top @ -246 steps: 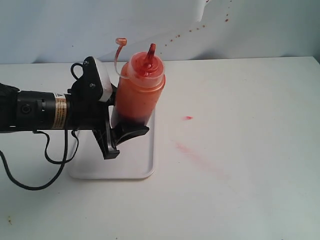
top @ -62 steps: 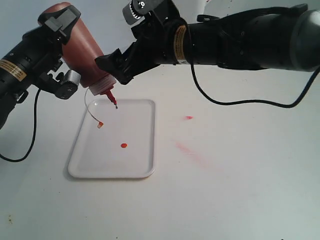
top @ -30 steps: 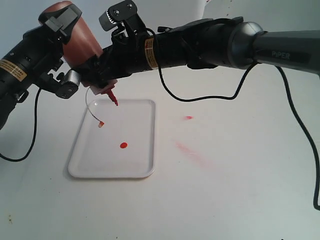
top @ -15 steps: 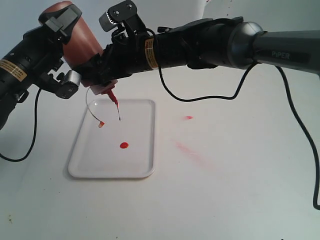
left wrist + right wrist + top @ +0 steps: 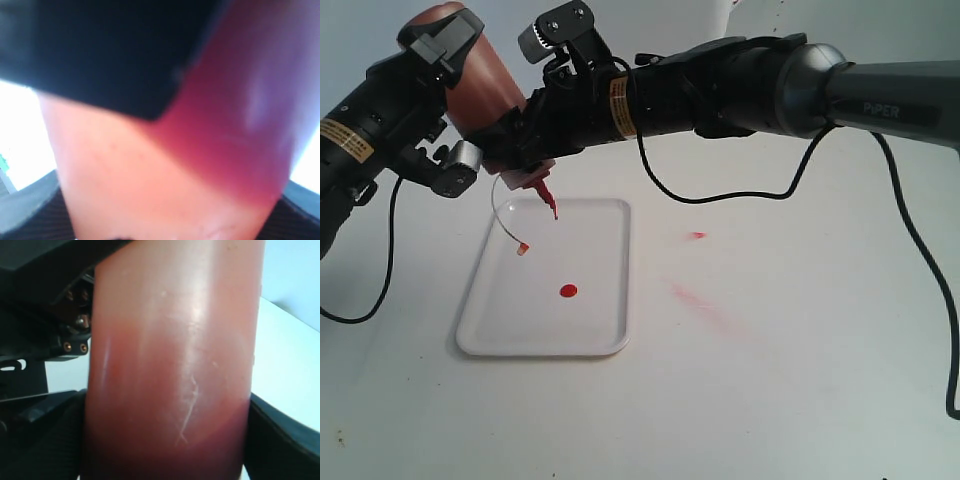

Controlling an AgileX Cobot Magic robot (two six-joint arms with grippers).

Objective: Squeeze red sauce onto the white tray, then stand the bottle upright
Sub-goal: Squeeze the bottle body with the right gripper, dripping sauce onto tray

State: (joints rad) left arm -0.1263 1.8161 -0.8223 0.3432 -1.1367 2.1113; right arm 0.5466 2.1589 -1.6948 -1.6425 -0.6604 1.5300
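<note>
White tabletop (image 5: 800,380) is spreading out beneath both my arms in the exterior view. My left gripper (image 5: 448,100) is clamping the base end of the upturned bottle (image 5: 485,95). My right gripper (image 5: 525,150) is closing on it nearer the neck, so the red nozzle (image 5: 548,200) is pointing down just below that gripper, over the far end of the white tray (image 5: 610,320). Half a second ago a thin thread of sauce was running down from the nozzle, and now nothing is trailing from the tip. One round blob of red sauce (image 5: 568,291) is sitting on the tray, well below both grippers, and it is looking no bigger than a second ago. I am not making out a second blob where the thread was falling. The tethered cap (image 5: 523,249) is dangling between nozzle and tray. I am judging the squeeze nearly spent, with standing the bottle upright not yet begun.

Left wrist view: the bottle's (image 5: 165,165) orange-red wall is filling everything, and one of my dark fingers (image 5: 100,50) is pressing across it, gripping.

Right wrist view: the bottle (image 5: 170,365) is standing between my two dark pads (image 5: 40,440), which are both touching its sides and holding it.
</note>
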